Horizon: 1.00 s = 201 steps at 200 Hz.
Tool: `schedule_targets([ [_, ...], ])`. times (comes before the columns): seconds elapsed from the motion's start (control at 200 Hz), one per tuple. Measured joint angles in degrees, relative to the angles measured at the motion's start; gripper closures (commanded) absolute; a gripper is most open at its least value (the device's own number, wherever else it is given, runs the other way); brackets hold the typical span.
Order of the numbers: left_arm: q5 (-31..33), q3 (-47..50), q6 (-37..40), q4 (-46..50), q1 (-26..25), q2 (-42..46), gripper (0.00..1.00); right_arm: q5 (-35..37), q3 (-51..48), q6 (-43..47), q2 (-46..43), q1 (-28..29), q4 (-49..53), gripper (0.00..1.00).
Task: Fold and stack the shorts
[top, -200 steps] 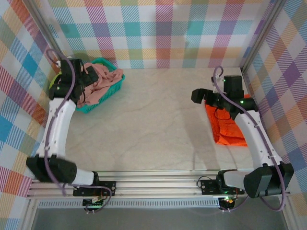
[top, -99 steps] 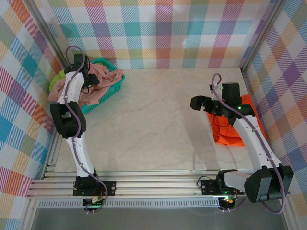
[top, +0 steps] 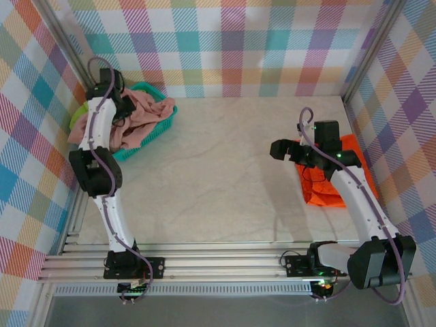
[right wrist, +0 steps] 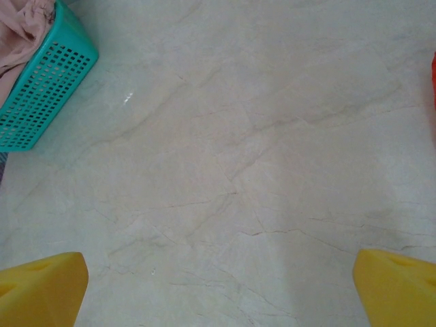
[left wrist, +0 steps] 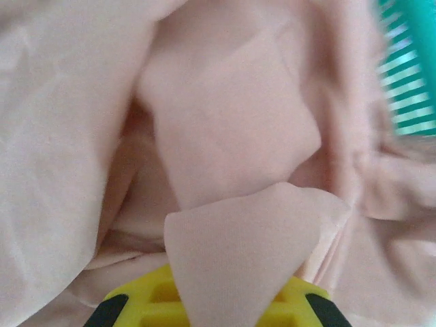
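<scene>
While left gripper [top: 123, 109] sits buried in the pink shorts [top: 144, 112] inside the teal basket [top: 165, 120], it has closed on the cloth: a fold is between the fingers. Right gripper [top: 278, 149] spread wide over bare table [top: 218, 177]; orange shorts [top: 325, 187] lie under that arm.

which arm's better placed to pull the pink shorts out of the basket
Left: the left gripper is in the pink shorts at the basket; the right gripper hangs open over bare table by the orange shorts.
</scene>
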<state>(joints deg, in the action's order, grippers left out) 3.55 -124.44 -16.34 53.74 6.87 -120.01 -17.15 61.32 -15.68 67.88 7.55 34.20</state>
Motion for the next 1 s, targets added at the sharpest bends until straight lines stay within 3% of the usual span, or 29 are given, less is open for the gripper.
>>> schedule_targets([
  [0.2, -6.6, -1.16, -3.43, -4.09, -1.9, 15.89, 1.0, 0.57, -0.63, -0.04, -1.42, 0.0, -0.76, 0.01],
  [0.34, -11.74, -5.22, -6.29, -7.87, -8.39, 22.47, 1.0, 1.77, -1.36, -0.37, -4.0, 0.04, -1.81, 0.01],
  [0.63, -20.13, -16.31, -9.68, -10.84, -26.12, 22.45, 1.0, 0.96, -2.8, -0.9, -11.52, 0.04, -5.81, 0.01],
  [1.005, -25.64, -26.84, -14.84, -15.54, -37.22, 17.62, 1.0, -2.95, -5.35, -2.19, -19.23, 0.07, -12.66, 0.01],
])
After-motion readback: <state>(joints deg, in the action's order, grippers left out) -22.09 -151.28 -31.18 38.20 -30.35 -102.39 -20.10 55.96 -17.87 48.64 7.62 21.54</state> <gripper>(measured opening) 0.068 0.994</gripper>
